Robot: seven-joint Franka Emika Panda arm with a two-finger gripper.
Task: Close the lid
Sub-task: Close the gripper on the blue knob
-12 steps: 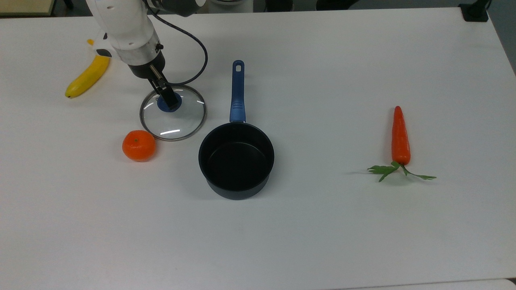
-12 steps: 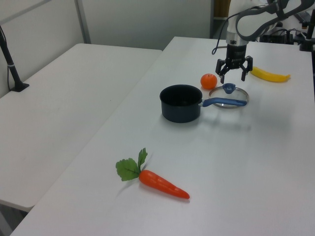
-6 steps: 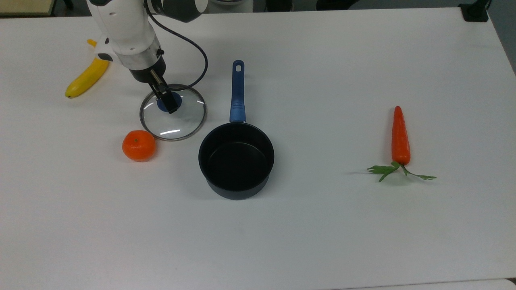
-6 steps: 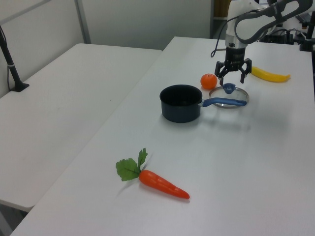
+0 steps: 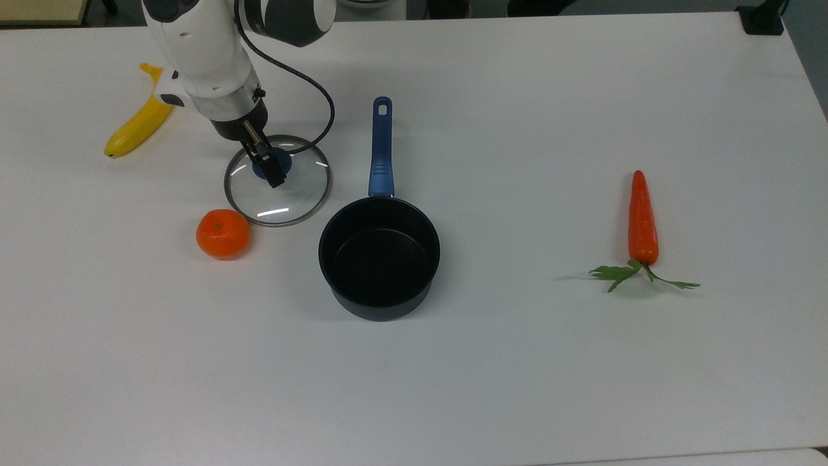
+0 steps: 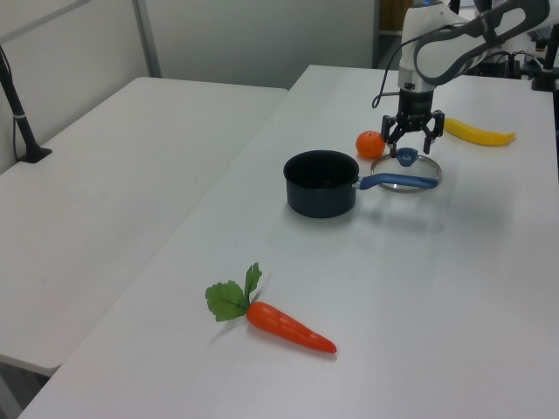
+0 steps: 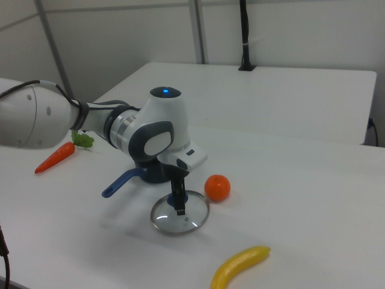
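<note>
The gripper [image 6: 410, 144] hangs right over the lid [image 5: 278, 180], fingers spread either side of the blue knob [image 6: 406, 155], which sits directly below them, perhaps already between the tips. The lid lies flat on the table [image 5: 517, 362], not on the pan [image 5: 379, 257]. The pan stands empty just beside the lid, an orange [image 5: 222, 233] nearby.

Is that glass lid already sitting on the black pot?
No, the lid lies flat on the table beside the pot, which stands open in the top view.
</note>
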